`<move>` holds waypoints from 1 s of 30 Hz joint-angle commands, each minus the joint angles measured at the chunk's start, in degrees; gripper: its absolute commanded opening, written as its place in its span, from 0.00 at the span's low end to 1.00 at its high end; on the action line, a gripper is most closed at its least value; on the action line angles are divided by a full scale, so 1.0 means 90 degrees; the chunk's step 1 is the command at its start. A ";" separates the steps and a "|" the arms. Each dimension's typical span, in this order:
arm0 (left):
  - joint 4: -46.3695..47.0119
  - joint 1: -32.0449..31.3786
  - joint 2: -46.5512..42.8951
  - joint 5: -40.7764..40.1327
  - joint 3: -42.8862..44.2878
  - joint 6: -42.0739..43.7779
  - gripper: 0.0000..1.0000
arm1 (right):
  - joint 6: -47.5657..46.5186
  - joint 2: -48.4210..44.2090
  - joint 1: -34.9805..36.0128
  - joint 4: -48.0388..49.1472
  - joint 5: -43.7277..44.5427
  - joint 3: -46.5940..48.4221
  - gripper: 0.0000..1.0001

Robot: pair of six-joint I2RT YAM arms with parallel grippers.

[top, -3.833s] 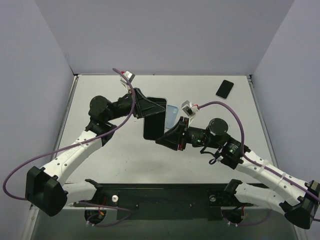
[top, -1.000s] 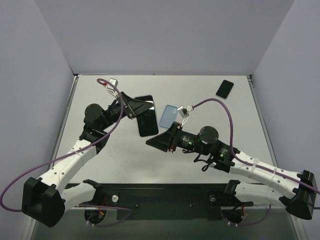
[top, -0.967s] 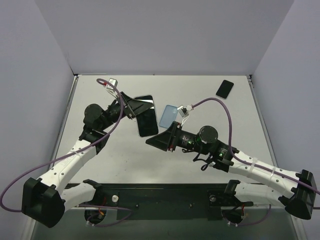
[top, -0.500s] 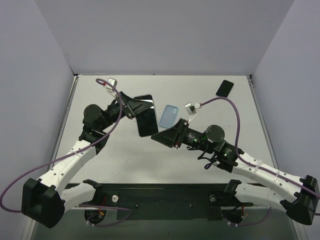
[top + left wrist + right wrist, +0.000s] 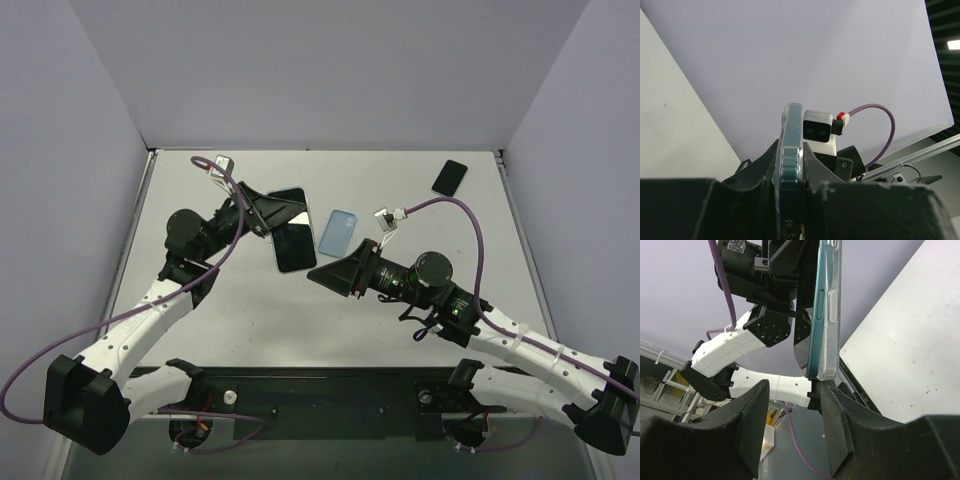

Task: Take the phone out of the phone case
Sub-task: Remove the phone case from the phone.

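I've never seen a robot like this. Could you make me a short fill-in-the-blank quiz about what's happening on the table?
The robot's ____ arm holds the cased phone.
The right gripper, near that phone's end, has its jaws ____.
One flat item lying on the table is light ____.
A small black phone lies by the table's far ____ corner.
Missing words: left; open; blue; right.
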 commanded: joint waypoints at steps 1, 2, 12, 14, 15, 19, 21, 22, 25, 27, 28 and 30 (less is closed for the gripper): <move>0.0655 -0.0018 -0.0050 0.0055 0.0287 -0.0199 0.00 | -0.0032 -0.0005 -0.0056 0.0542 0.0068 0.0066 0.41; 0.0665 -0.0018 -0.0050 0.0065 0.0287 -0.0189 0.00 | -0.0012 0.0044 -0.0056 0.0639 0.0029 0.0076 0.41; 0.0646 -0.0018 -0.0069 0.0074 0.0238 -0.0199 0.00 | 0.0164 -0.0004 -0.0065 0.0991 -0.0108 -0.0012 0.41; 0.0655 -0.0028 -0.0040 0.0065 0.0248 -0.0189 0.00 | 0.0154 -0.0004 -0.0056 0.1031 -0.0060 -0.0003 0.41; 0.0646 -0.0038 -0.0030 0.0075 0.0257 -0.0170 0.00 | 0.0154 -0.0004 -0.0056 0.1021 -0.0059 0.0007 0.41; 0.0626 -0.0038 -0.0020 0.0065 0.0238 -0.0150 0.00 | 0.0183 0.0044 -0.0065 0.1031 -0.0059 0.0066 0.41; 0.0665 -0.0047 -0.0001 0.0065 0.0228 -0.0140 0.00 | 0.0193 0.0044 -0.0065 0.1070 -0.0059 0.0056 0.41; 0.0646 -0.0047 -0.0001 0.0065 0.0228 -0.0121 0.00 | 0.0203 0.0044 -0.0065 0.1080 -0.0079 0.0046 0.41; 0.0597 -0.0038 -0.0001 0.0036 0.0218 -0.0053 0.00 | 0.0193 -0.0014 -0.0065 0.1070 -0.0118 0.0036 0.41; 0.0606 -0.0038 0.0009 0.0016 0.0218 -0.0062 0.00 | 0.0164 -0.0033 -0.0065 0.0963 -0.0147 0.0027 0.41; 0.0606 -0.0038 0.0028 0.0016 0.0228 -0.0062 0.00 | 0.0154 -0.0043 -0.0065 0.0963 -0.0157 -0.0012 0.41; 0.0674 -0.0038 0.0048 0.0016 0.0257 -0.0082 0.00 | 0.0164 -0.0073 -0.0065 0.0972 -0.0147 -0.0061 0.42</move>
